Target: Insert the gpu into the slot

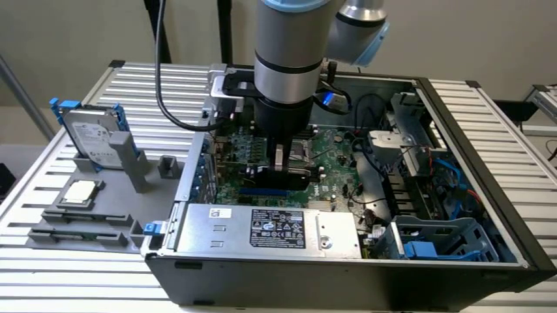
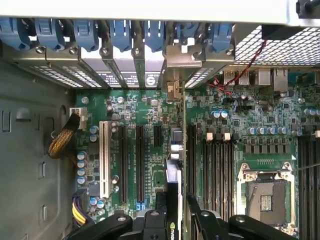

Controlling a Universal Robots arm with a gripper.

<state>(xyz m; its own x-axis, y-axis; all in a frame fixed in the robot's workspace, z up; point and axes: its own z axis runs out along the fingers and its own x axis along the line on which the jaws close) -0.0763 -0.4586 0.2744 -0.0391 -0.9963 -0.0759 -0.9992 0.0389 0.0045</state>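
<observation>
Within the open case [image 1: 348, 277] on the tabletop [image 1: 156, 91], the gpu [image 2: 172, 190], judged stiff but fragile, is clamped by its top edge in the gripper [image 2: 174, 219].

Exterior view overlooks the whole case [image 1: 304, 287]; wrist view closely faces the shared motherboard [image 2: 260, 112].

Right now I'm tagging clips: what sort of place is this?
Probably a robot workbench for computer assembly: an open computer case on a slatted table, a hard drive beside it, a robot arm above.
</observation>
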